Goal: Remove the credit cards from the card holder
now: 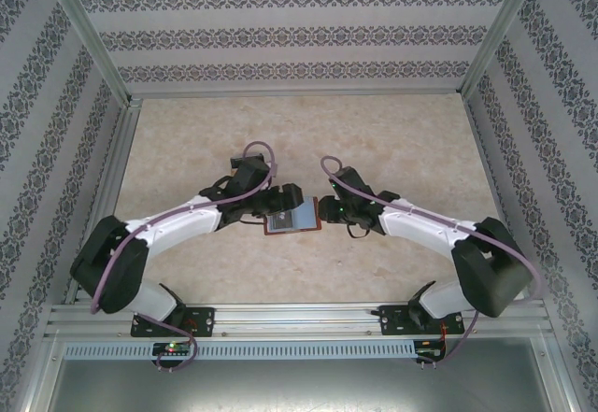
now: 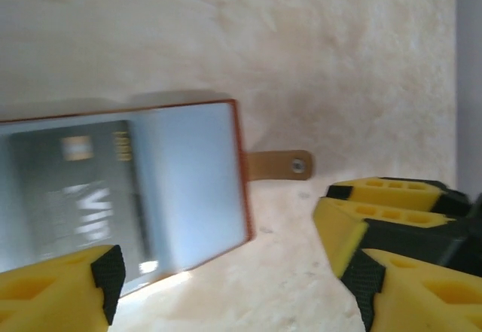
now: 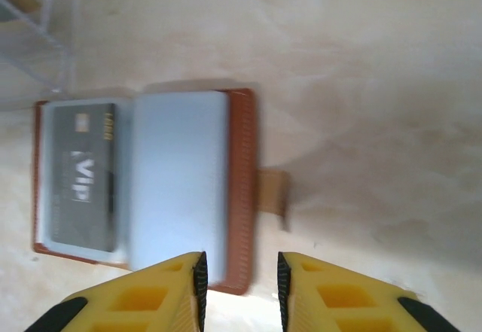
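**Status.** Small reddish-brown leather bifold card holder [image 1: 297, 216] lies spread open, flat on the pale marbled table [image 1: 392, 141], approx. centre, between both arms. Its side tab [image 2: 280, 165] is on the R-arm side. A dark grey credit card marked VIP [image 3: 83, 174] sits in one pocket. Pale blue panel [image 3: 181, 174] beside it: card or sleeve, can't tell.

**L jaws.** Spread wide, nothing pinched. One yellow finger [image 2: 64, 287] is over the holder's edge, the other out over bare table past the tab.

**R jaws.** Narrow gap, fingers [image 3: 151, 298] at the holder's tab-side edge. Gripping the leather or just above it: can't tell.

**Hazards, as I judge them:**
1. Holder not pinned firmly: the whole thing slides or lifts w/ the card when L pulls.
2. L finger meets the leather rim, not the card edge: holder flap folds over and no card comes out.
3. Card is thin, flat and snug in its pocket: jaws may slip off it.
4. Both arms work close together: their fingers may collide over the holder.
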